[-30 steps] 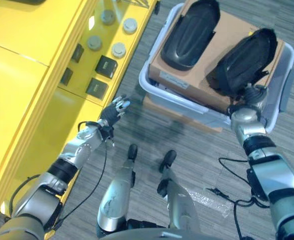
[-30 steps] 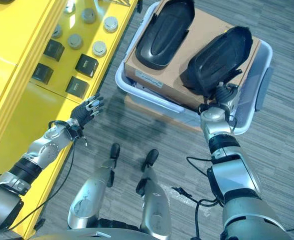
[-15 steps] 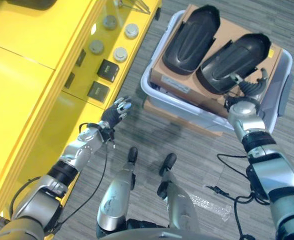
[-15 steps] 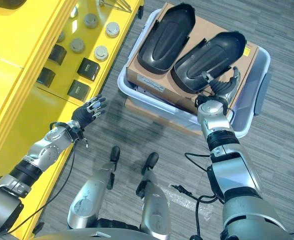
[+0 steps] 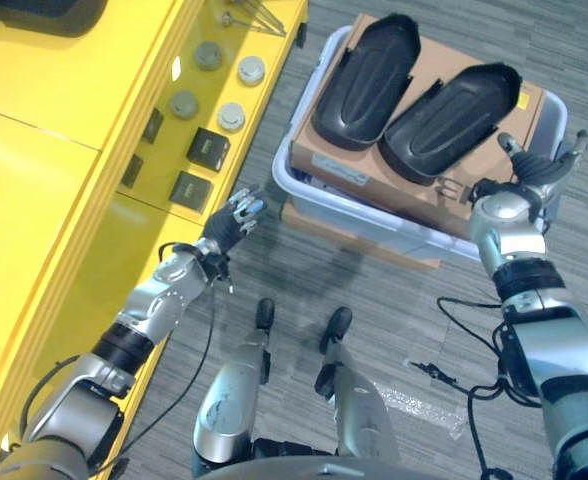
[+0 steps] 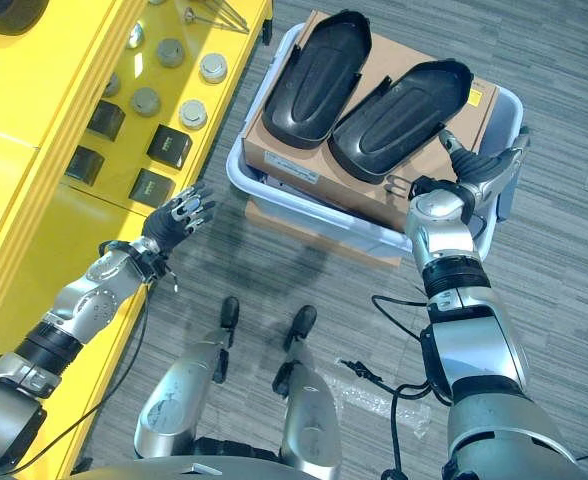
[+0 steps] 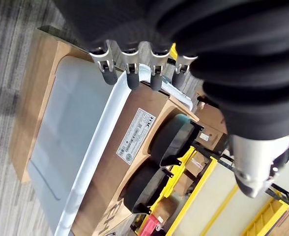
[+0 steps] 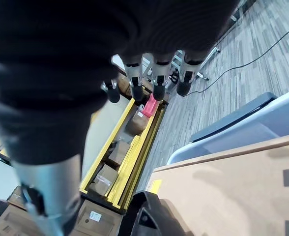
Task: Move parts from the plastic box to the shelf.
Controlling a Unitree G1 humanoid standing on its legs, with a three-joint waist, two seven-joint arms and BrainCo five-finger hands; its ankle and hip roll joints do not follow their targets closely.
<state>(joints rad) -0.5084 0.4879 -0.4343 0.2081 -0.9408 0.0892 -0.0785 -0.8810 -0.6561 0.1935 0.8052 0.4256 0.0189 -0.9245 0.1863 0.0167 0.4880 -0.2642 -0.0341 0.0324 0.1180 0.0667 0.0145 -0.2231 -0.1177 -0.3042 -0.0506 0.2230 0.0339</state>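
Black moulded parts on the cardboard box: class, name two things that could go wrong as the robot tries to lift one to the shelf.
1. The two black parts lie side by side, nearly touching, on the cardboard box; lifting one might drag the other off.
2. The right hand is open beside the nearer part, holding nothing; a one-sided grasp of such a long part could let it tip and slip.

It looks like a warehouse or workshop. A yellow metal shelf (image 5: 94,110) holds small parts. Brown cardboard boxes (image 8: 102,178) sit in yellow racks.

Two glossy black parts (image 6: 319,75) lie on a plain brown cardboard box (image 6: 479,105) (white label on its side) in a pale grey-blue plastic box (image 6: 274,205); the shelf (image 6: 34,90) is bright yellow; the floor (image 6: 564,260) is streaked grey.
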